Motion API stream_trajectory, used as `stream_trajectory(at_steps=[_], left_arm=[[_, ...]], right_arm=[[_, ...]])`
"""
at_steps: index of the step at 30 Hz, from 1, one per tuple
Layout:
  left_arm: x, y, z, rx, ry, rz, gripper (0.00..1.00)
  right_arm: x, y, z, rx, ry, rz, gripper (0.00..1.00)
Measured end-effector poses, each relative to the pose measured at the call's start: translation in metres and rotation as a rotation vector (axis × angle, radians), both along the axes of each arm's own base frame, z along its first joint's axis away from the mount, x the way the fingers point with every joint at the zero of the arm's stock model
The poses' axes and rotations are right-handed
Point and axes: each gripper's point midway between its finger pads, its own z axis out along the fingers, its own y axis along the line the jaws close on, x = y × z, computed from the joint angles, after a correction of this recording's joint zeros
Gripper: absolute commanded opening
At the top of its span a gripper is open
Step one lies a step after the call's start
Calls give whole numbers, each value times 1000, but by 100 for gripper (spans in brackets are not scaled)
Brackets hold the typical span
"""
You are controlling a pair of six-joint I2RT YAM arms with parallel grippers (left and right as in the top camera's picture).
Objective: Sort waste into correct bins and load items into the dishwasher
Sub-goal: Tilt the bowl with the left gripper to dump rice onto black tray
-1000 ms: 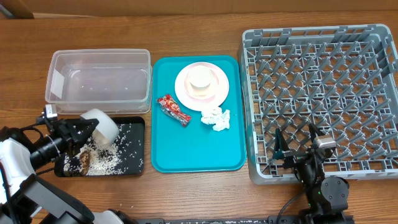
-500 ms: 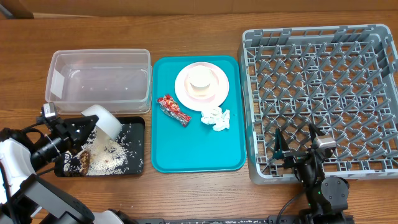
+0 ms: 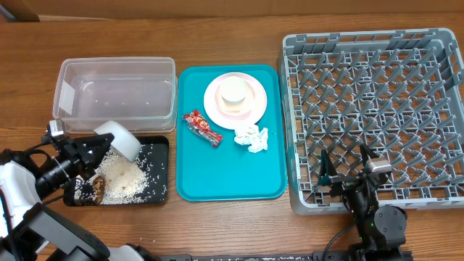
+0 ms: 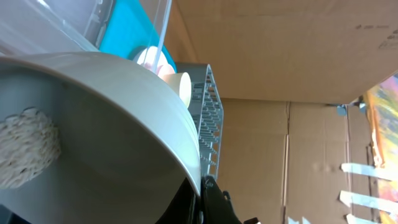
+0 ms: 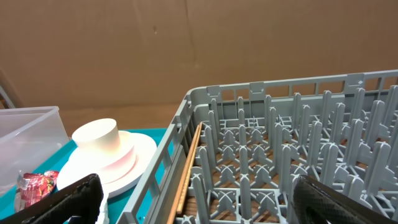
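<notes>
The bowl [image 3: 119, 141] hangs tipped on its side over the far end of the black tray [image 3: 161, 172], at the near left of the table [image 3: 232, 32]. The left gripper [image 3: 98, 150] reaches in from the left with its jaws clamped on the bowl's rim. In the left wrist view a clump of rice [image 4: 25, 149] clings to the inside of the bowl [image 4: 112, 124]. Below it, rice [image 3: 123, 181] lies heaped and scattered across the black tray, with a brown lump in the tray's near left corner that is too small to make out.

Just beyond the black tray stands the clear tub [image 3: 116, 64]. To the right of both lies the teal tray [image 3: 217, 174]. At its far end sits the plate [image 3: 254, 109] with the cup [image 3: 234, 93] upside down on it. The red wrapper [image 3: 202, 127] lies left of centre and the crumpled napkin [image 3: 252, 138] just near of the plate.

Further right, the grey rack [image 3: 377, 87] fills the right side of the table. The right gripper [image 3: 345, 168] hovers over the rack's near edge, jaws spread wide and holding nothing. Its own camera looks across the pegs to the plate and cup.
</notes>
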Motion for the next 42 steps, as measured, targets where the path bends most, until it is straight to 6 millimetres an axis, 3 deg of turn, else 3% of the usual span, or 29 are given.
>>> stream_trajectory(at_steps=[25,37,42], left_arm=[[1,-14,7,7,-64,-48,4],[-7,-19,0,12,17,-75,4],[-7,-20,7,89,36,-109,4]], right_arm=[[0,0,0,0,0,0,100],[0,0,0,0,0,0,100],[0,0,0,0,0,0,100]])
